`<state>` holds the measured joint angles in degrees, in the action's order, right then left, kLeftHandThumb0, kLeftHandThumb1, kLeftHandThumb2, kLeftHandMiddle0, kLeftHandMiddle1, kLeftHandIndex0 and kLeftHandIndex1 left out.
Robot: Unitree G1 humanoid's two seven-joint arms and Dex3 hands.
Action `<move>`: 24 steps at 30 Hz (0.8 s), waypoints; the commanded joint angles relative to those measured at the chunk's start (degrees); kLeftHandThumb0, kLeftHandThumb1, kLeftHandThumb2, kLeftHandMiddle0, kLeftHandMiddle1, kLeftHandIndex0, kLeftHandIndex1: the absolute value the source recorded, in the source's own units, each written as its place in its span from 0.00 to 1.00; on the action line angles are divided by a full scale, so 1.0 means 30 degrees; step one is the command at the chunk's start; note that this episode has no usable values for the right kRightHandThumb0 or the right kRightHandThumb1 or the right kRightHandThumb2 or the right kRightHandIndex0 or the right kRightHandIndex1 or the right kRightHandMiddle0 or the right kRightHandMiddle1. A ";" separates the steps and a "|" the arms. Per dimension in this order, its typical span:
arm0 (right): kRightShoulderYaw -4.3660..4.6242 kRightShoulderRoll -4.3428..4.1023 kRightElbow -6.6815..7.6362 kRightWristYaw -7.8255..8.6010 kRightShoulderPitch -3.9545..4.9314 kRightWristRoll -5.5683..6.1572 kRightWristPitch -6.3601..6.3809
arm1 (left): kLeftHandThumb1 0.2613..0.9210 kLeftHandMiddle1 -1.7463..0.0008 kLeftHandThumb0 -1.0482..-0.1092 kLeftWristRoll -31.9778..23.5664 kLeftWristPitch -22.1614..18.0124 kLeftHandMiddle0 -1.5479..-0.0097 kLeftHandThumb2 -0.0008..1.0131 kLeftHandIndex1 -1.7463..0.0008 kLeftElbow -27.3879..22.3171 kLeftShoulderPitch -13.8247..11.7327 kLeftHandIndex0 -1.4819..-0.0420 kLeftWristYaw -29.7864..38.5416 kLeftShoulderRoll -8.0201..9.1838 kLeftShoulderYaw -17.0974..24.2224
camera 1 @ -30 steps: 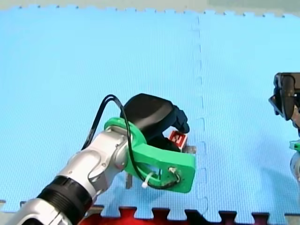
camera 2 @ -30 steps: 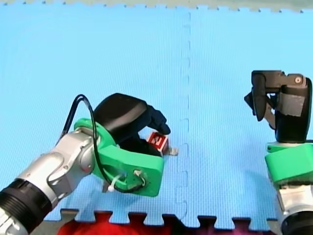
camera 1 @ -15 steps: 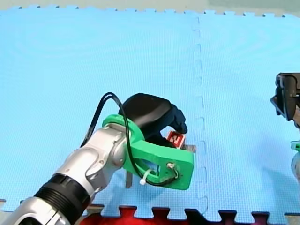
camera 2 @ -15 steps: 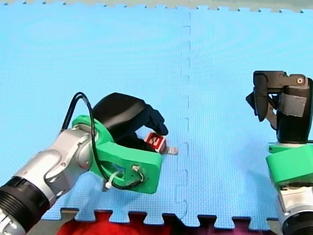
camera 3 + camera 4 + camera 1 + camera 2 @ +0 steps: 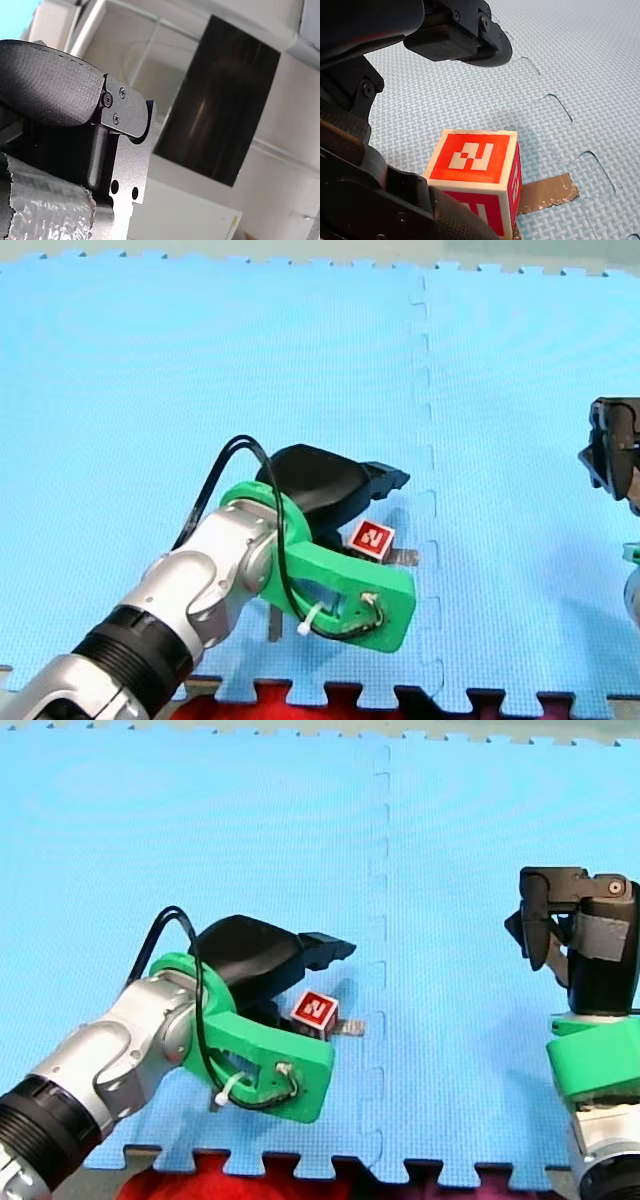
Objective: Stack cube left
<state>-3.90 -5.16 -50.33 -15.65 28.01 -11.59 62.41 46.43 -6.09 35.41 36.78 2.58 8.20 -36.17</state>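
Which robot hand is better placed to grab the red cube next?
Left. The left robot hand is open and right at the red cube, reaching over it. The right robot hand holds nothing and sits far off near the right side of the blue mat.

You have a red cube [image 5: 371, 538] with white block markings and cream edges, pale blue woven-textured mat [image 5: 200, 360], black left hand [image 5: 325, 485] on green bracket [image 5: 350, 590], black right hand [image 5: 552, 910] with grey tape [image 5: 600, 935], brown strip [image 5: 547, 192].

The cube [image 5: 372, 538] stands near the mat's [image 5: 200, 360] front edge, just left of the seam, with tape [image 5: 405, 557] just beside it on the right. The left hand [image 5: 325, 485] is just behind and over it. The right hand [image 5: 560, 920] is well apart, far right.
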 commanded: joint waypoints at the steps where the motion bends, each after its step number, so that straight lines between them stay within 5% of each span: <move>1: -0.0049 -0.0062 0.0097 -0.0082 -0.0055 -0.0005 0.0027 | 0.89 0.10 0.00 -0.0207 -0.0197 0.50 0.02 1.00 0.0166 0.0118 0.86 0.0069 0.0067 0.0043; 15: 0.0005 0.0003 -0.0024 -0.0090 -0.0065 0.0002 0.0052 | 1.00 0.09 0.00 -0.0493 -0.1052 0.56 0.04 1.00 0.0787 0.0145 0.92 -0.0867 0.0162 0.0318; 24: -0.0020 0.0030 -0.0528 0.0149 -0.0006 0.0307 0.0317 | 1.00 0.07 0.00 -0.0576 -0.1139 0.56 0.08 0.99 -0.3716 -0.1066 0.91 -0.1329 0.2461 0.1991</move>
<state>-3.68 -4.87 -51.30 -15.41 27.94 -11.46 62.74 45.37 -9.82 28.85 34.78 -1.63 13.11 -32.40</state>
